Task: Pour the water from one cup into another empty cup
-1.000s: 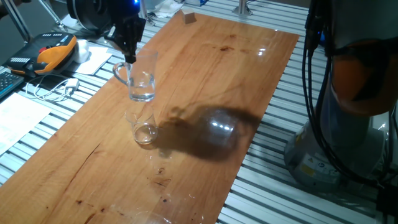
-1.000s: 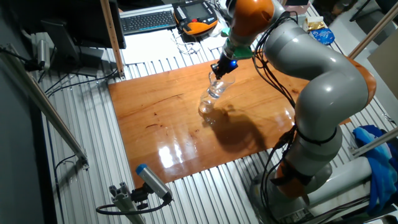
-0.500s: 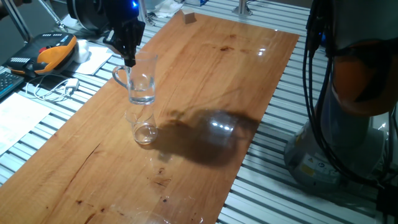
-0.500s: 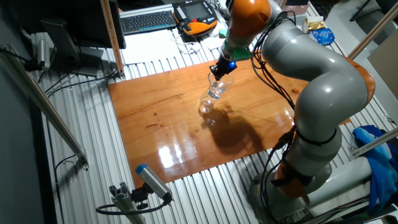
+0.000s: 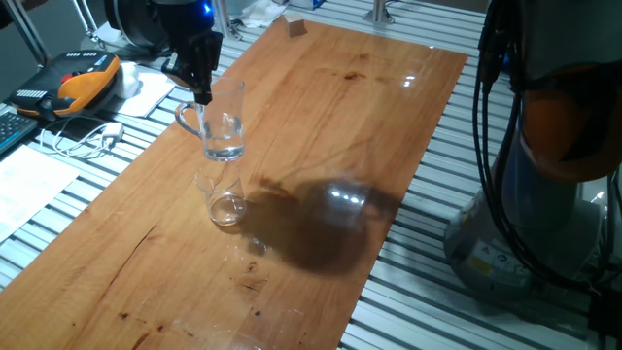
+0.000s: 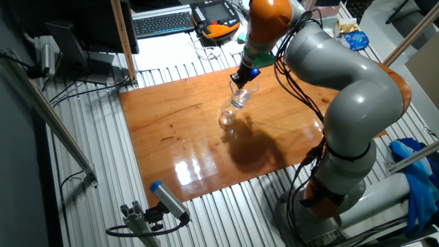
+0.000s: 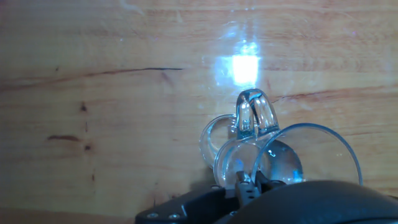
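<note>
The clear glass mug [image 5: 222,124] with a loop handle [image 5: 187,115] is held upright above the wooden table [image 5: 321,117], a little water [image 5: 224,149] in its bottom. My gripper [image 5: 202,93] is shut on the mug's rim by the handle. The mug's base does not touch the table. The empty handleless tumbler [image 5: 225,202] stands below the mug. In the other fixed view the gripper [image 6: 241,79] holds the mug [image 6: 240,97] above the tumbler [image 6: 226,119]. The hand view shows the mug's rim [image 7: 339,146], its handle [image 7: 252,115] and the tumbler [image 7: 211,144] from above.
An orange handheld pendant [image 5: 78,83], cables [image 5: 87,136] and papers [image 5: 24,190] lie left of the table. A small wooden block [image 5: 295,26] sits at the table's far end. The robot's base [image 5: 544,194] stands to the right. A keyboard [image 6: 163,22] lies behind.
My gripper and the mug have stayed in practically the same place in the fixed views. The arm's shadow on the table has moved. The tumbler has not moved.
</note>
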Robot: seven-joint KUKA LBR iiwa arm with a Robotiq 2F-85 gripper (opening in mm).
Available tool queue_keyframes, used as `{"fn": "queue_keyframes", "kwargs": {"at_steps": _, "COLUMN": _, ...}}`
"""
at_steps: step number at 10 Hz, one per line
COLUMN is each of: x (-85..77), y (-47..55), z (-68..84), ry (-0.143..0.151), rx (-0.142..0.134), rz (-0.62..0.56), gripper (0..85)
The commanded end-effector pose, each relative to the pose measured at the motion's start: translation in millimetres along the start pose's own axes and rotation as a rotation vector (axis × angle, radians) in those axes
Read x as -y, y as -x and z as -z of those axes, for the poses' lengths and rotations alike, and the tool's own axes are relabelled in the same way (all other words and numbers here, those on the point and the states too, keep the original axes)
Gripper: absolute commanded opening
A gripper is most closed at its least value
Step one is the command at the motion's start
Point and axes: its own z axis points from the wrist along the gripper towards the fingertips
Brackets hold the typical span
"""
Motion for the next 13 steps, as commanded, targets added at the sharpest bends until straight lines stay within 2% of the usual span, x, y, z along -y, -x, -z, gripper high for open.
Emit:
{"fn": "queue_keyframes", "kwargs": {"at_steps": 1, "x": 0.0, "y": 0.0, "z": -0.2, "ry": 0.015, "rx": -0.001, "rz": 0.0, "gripper": 0.0}}
{"fn": "queue_keyframes", "kwargs": {"at_steps": 2, "x": 0.0, "y": 0.0, "z": -0.2, "ry": 0.031, "rx": -0.004, "rz": -0.025, "gripper": 0.0}}
{"fn": "queue_keyframes", "kwargs": {"at_steps": 3, "x": 0.0, "y": 0.0, "z": -0.2, "ry": 0.06, "rx": -0.017, "rz": -0.045, "gripper": 0.0}}
{"fn": "queue_keyframes", "kwargs": {"at_steps": 4, "x": -3.5, "y": 1.2, "z": -0.2, "ry": 0.061, "rx": -0.022, "rz": -0.056, "gripper": 0.0}}
{"fn": "queue_keyframes", "kwargs": {"at_steps": 6, "x": -19.4, "y": 6.4, "z": -3.5, "ry": 0.079, "rx": -0.016, "rz": -0.075, "gripper": 0.0}}
{"fn": "queue_keyframes", "kwargs": {"at_steps": 7, "x": -25.3, "y": 7.3, "z": -6.8, "ry": 0.108, "rx": -0.015, "rz": -0.092, "gripper": 0.0}}
{"fn": "queue_keyframes", "kwargs": {"at_steps": 8, "x": -30.9, "y": 6.9, "z": -10.9, "ry": 0.12, "rx": -0.012, "rz": -0.101, "gripper": 0.0}}
{"fn": "queue_keyframes", "kwargs": {"at_steps": 13, "x": -61.0, "y": 5.5, "z": -17.4, "ry": 0.141, "rx": -0.021, "rz": -0.163, "gripper": 0.0}}
